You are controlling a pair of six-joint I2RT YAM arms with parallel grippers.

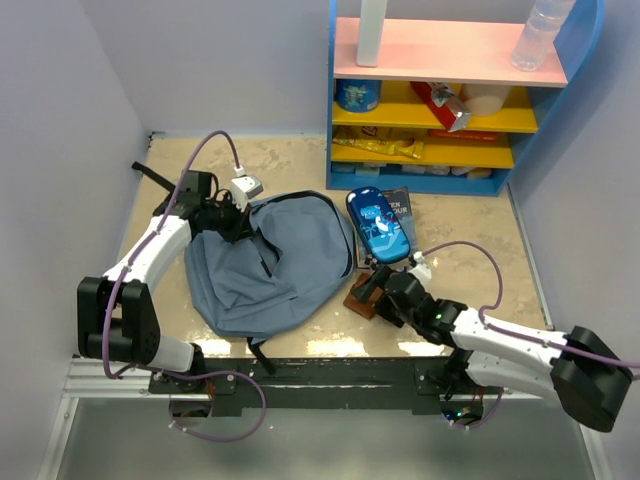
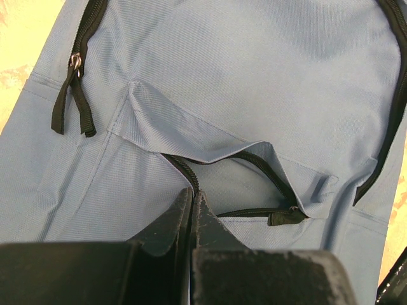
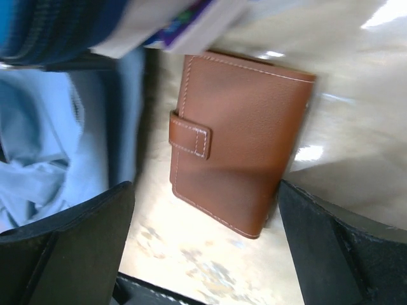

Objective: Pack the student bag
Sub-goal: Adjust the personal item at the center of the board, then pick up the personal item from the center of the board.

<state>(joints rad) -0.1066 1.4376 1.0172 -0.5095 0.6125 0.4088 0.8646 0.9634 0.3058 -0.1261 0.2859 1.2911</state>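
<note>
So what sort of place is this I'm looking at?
Probably a robot test cell staged as a study corner: a walled-in table, left arm and right arm bolted at its edge, a colourful shelf of snacks, the student bag.

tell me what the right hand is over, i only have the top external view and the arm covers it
observer: The right hand is open above a brown leather wallet that lies flat on the table, with one finger to either side.
operator: is the wallet shut
observer: Yes, its strap tab is folded across the front.
operator: and the left hand
observer: The left hand is shut, its tips at the unzipped front pocket of the slate-blue backpack. I cannot tell whether it pinches any fabric.
</note>
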